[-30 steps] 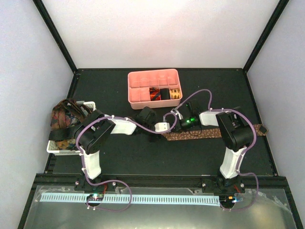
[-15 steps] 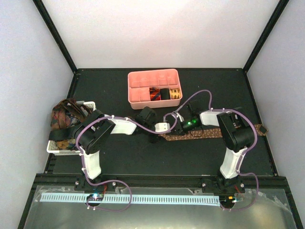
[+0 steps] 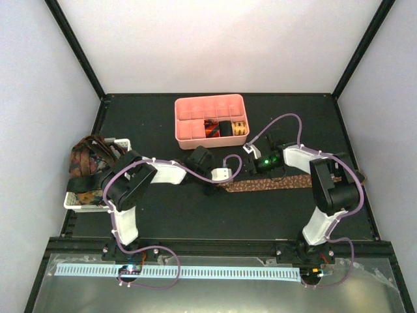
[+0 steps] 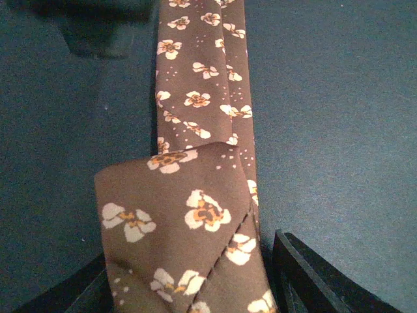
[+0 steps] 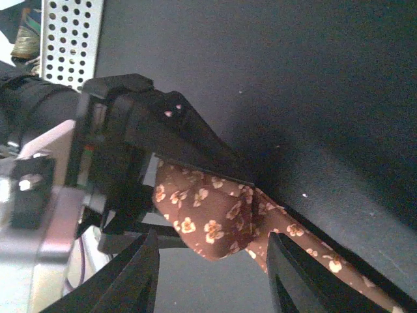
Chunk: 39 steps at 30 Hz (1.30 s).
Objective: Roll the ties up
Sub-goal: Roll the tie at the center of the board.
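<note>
Since a second ago the right hand has lifted off the brown tie and drawn back to the right, and its fingers have parted.

At the left edge of the bench a white basket holds a heap of ties, with the left arm reaching over it. Bare bench lies between the basket and the left hand, and also along the near side of the brown tie.

The left hand sits at the tie's left end. That end of the brown tie is folded over between its two fingers, which flank the fold; whether they pinch it I cannot tell. From the fold the strip runs flat and straight. Its long axis lies left to right across the bench and passes under the right arm.

The right hand is released, with nothing between its fingers. It looks along the brown tie at the fold.

The tray stands just behind, with rolled ties in its near compartments. The bench is matt black, framed by black posts and white walls.
</note>
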{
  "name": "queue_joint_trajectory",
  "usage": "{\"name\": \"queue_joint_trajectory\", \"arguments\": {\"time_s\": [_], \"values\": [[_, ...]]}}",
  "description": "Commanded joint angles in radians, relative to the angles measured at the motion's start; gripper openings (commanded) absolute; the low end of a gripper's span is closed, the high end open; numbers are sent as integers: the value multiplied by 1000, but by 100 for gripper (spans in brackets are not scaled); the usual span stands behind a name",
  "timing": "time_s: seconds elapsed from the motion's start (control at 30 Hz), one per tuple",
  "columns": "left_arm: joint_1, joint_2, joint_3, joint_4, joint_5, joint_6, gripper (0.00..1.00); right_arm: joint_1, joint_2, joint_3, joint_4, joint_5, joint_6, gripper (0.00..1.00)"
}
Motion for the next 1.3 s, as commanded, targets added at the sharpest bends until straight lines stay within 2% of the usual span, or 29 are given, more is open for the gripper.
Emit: {"name": "queue_joint_trajectory", "arguments": {"time_s": [0.0,0.23,0.3,0.47,0.63,0.8,1.03,1.13,1.27], "values": [[-9,-5,-4,-29,-1,5,55,22,52,29,3,27,22,49],[-9,-4,-3,-24,-7,-4,55,57,124,21,56,-15,71,47],[-9,-3,-3,-17,-7,-10,55,57,133,22,60,-24,70,37],[-9,-6,-16,12,-4,-28,59,54,125,15,36,-8,41,2],[4,-55,-85,138,-18,-124,75,15,79,-32,15,0,12,2],[5,-65,-167,282,-6,-155,79,9,110,-71,51,1,9,2],[6,-57,-177,287,-32,-178,77,4,111,-92,69,24,18,2],[5,-33,-171,293,11,-188,70,-1,127,-89,77,11,23,2],[5,-36,-181,326,-14,-200,60,-7,115,-95,106,-53,45,2]]}}
